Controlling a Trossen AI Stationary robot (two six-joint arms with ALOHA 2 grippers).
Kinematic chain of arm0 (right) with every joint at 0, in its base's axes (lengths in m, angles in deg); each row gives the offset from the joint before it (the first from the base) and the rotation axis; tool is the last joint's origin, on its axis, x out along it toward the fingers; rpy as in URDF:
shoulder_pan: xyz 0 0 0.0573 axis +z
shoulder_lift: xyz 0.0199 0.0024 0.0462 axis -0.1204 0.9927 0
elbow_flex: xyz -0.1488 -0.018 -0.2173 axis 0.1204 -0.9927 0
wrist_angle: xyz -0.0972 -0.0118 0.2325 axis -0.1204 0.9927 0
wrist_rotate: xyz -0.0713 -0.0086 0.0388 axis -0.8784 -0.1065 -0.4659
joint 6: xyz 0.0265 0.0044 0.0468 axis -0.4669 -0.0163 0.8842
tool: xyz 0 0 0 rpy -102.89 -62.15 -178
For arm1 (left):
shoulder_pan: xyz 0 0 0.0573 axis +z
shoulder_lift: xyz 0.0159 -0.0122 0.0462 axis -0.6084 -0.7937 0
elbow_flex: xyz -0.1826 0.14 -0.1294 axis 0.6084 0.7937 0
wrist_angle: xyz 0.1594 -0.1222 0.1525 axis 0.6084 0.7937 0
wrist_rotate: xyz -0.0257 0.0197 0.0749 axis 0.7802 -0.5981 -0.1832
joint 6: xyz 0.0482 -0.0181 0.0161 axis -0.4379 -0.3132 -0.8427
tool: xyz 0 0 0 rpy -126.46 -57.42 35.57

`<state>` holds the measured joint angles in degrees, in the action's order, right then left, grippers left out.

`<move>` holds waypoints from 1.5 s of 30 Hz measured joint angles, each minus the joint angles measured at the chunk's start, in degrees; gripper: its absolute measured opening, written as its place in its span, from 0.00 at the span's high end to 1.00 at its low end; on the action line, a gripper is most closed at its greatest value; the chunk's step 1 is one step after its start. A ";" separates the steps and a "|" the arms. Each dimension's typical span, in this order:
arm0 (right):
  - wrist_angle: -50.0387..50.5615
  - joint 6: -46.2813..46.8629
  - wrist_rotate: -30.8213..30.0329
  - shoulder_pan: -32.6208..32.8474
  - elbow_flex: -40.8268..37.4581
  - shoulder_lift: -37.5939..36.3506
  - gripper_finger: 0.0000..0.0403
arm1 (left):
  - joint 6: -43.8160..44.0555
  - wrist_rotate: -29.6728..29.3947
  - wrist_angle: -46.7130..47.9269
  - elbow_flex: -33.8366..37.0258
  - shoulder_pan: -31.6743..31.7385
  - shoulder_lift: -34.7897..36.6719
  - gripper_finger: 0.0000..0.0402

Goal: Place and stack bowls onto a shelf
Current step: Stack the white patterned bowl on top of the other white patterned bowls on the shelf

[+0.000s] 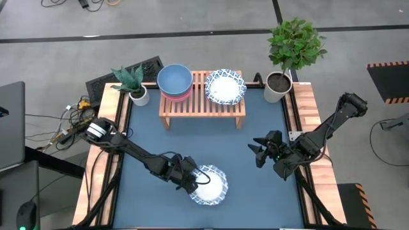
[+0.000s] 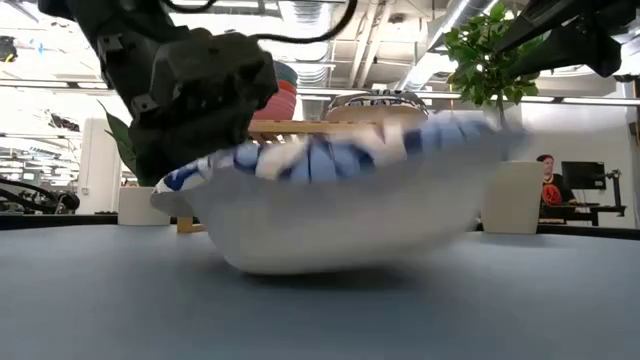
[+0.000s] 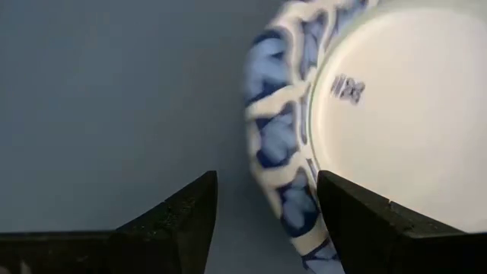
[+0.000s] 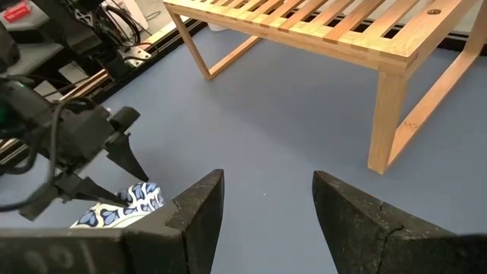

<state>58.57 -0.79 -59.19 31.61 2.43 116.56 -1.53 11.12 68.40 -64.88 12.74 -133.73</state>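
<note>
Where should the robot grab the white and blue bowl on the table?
Probably by its wavy blue rim, from the left side, where the open left hand is. The bowl is wide and shallow, so only its thin edge fits between the fingers.

The blue surface [image 1: 204, 144] carries a low light-wood shelf [image 1: 202, 104] near its far edge, standing on two side legs with a slatted top. On the shelf's left part sits a teal bowl [image 1: 174, 78] nested in a pink bowl [image 1: 176, 95]; on its right part rests a white bowl with a blue patterned rim [image 1: 225, 87], upright. A small white pot with a spiky green plant [image 1: 132, 85] stands at the surface's far left corner, just beside the shelf, and a larger white pot with a leafy plant [image 1: 285, 61] at the far right corner. Near the front edge a second blue-rimmed white bowl [image 1: 209, 184] lies on the surface, the left claw [image 1: 192, 181] at its rim.
</note>
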 joint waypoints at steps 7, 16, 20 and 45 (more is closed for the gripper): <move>0.00 -0.03 -0.04 -0.07 0.00 0.00 0.44 | -0.32 1.28 0.21 -0.17 0.07 0.04 0.49; -0.02 -0.01 -0.08 -0.07 0.00 0.00 0.44 | 0.47 1.30 0.07 -0.55 0.15 0.08 0.78; 0.00 -0.01 -0.08 -0.07 0.00 0.00 0.44 | 0.86 1.61 -0.31 -0.61 0.11 0.25 0.95; 0.01 -0.47 -0.21 -0.04 0.00 0.02 0.44 | -2.08 -1.04 17.44 -12.87 3.68 19.77 1.00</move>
<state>58.59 -1.26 -59.40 31.56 2.43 116.58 -3.61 10.08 85.84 -77.74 16.42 -113.97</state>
